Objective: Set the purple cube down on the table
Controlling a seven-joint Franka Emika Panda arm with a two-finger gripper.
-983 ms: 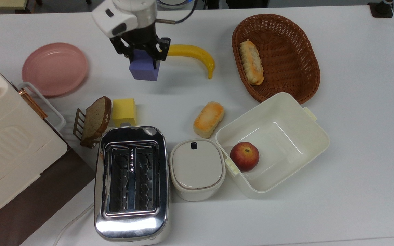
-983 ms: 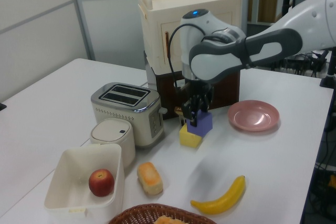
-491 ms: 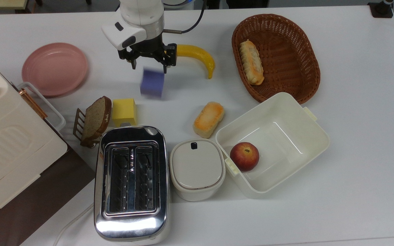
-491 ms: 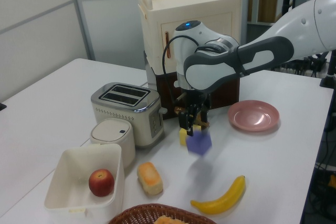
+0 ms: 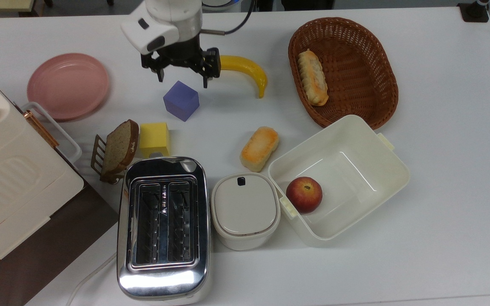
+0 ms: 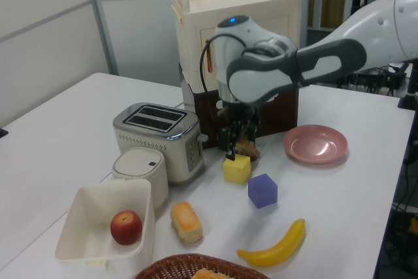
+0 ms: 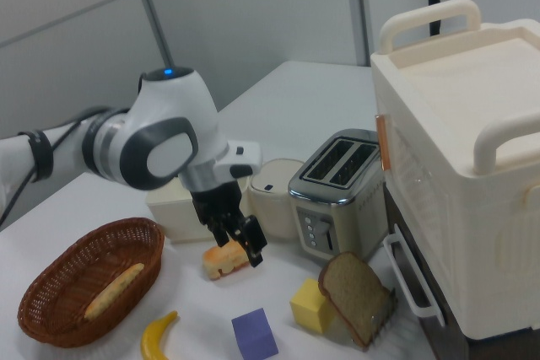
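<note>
With the purple cube (image 5: 180, 100) resting free on the table (image 5: 419, 238) under the open, empty fingers (image 5: 206, 81) of the gripper (image 5: 182, 77), a low sideways retreat could knock it toward the yellow block (image 5: 154, 139).

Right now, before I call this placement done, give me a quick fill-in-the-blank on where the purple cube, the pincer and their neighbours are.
1. The purple cube rests on the ____, with no finger touching it.
2. The pincer hangs above the cube with its fingers ____.
3. In the top view, the block between the cube and the toaster is coloured ____.
4. The apple lies inside the white ____.

Missing words: table; open; yellow; container
</note>
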